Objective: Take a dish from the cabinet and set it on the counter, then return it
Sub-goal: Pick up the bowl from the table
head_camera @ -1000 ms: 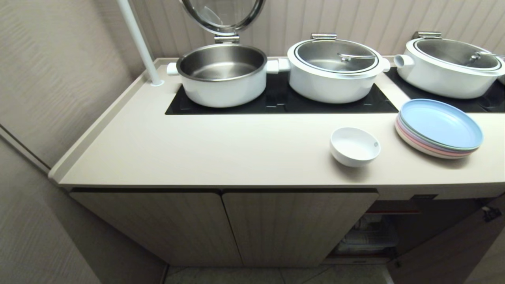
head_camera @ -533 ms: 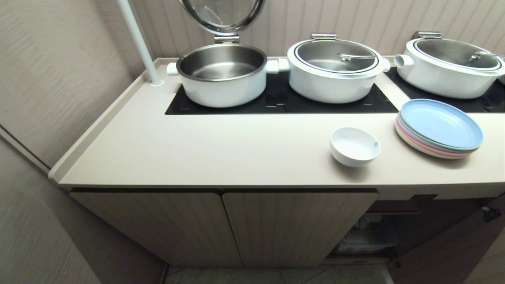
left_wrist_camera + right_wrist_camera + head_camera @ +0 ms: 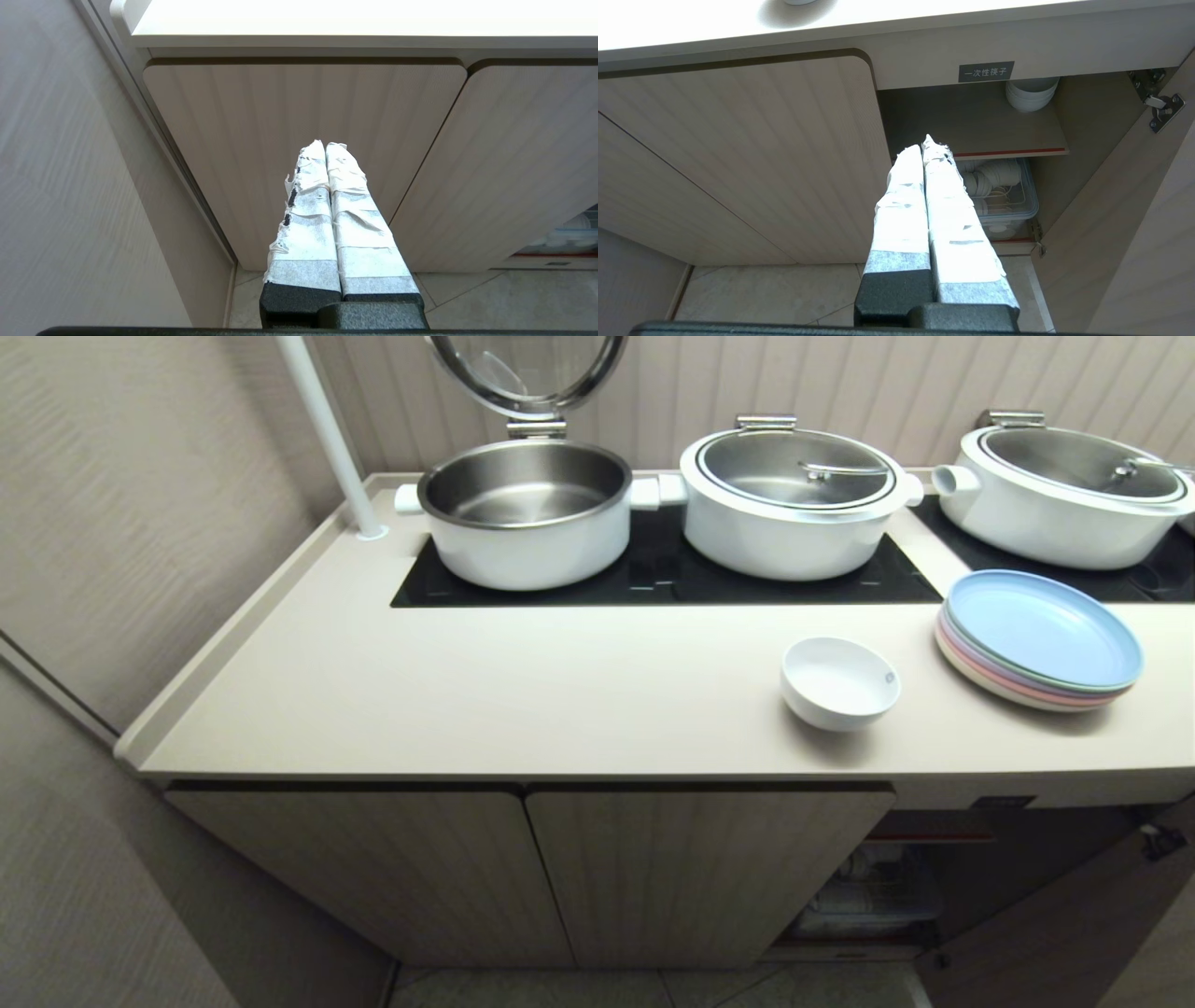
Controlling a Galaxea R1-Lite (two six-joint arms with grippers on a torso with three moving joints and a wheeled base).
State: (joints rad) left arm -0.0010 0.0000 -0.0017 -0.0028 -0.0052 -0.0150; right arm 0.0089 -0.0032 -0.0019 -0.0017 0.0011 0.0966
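Setting: kitchen alcove with ribbed beige walls is framing the counter [image 3: 523,700], a long cream top with a raised rim.
Right gripper [image 3: 927,147]: taped fingers are pressing together, holding nothing, low in front of the cabinet [image 3: 691,868] and pointing at its open right-hand bay.
Left gripper [image 3: 324,145]: taped fingers are likewise pressing together, empty, facing the closed left doors.
Cabinet bay: door [image 3: 1134,224] is standing open at right; a stack of white bowls [image 3: 1031,93] is sitting on the red-edged upper shelf [image 3: 971,126], under a black label [image 3: 986,72].
Lower shelf: a clear bin [image 3: 1008,196] is holding more white crockery.
Dish: a white bowl [image 3: 838,681] is sitting on the counter, near its front edge, right of centre, apart from both grippers.
Plates: a stack of pastel plates [image 3: 1041,639], blue on top, is lying just right of the bowl.
Far side: three white pots are standing on black cooktop panels [image 3: 672,574]; the left pot [image 3: 523,513] is standing with its lid raised.
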